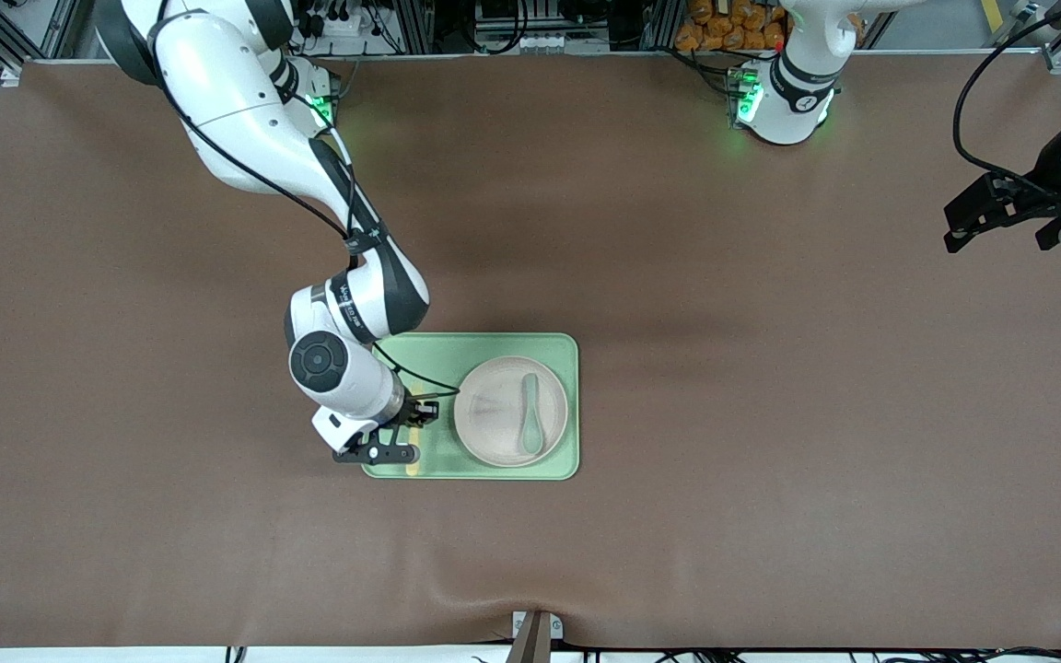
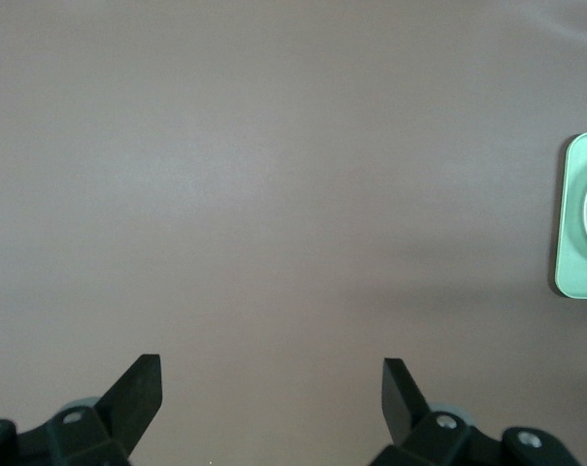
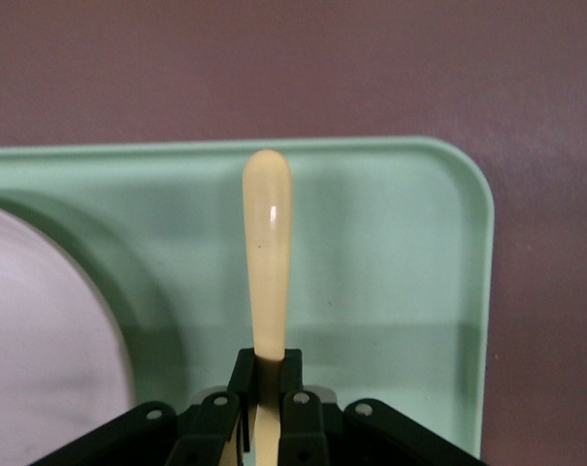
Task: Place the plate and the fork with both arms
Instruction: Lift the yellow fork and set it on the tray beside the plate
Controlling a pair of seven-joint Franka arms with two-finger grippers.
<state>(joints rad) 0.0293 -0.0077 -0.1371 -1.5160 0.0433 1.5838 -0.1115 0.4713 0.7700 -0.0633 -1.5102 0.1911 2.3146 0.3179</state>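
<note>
The pale beige-pink plate (image 1: 484,414) lies on the light-green tray (image 1: 530,345). My right gripper (image 1: 413,416) is over the tray's end toward the right arm, beside the plate. It is shut on the pale-yellow fork (image 1: 413,468). In the right wrist view the fork's handle (image 3: 267,252) sticks out from the shut gripper (image 3: 266,364) over the tray (image 3: 390,272), with the plate's edge (image 3: 41,330) alongside. My left gripper (image 1: 996,244) waits over bare table at the left arm's end, open and empty (image 2: 272,374).
A teal-green spoon (image 1: 530,419) lies on the plate. In the left wrist view the tray's edge (image 2: 574,214) shows far off. The table is covered in a brown mat (image 1: 770,414).
</note>
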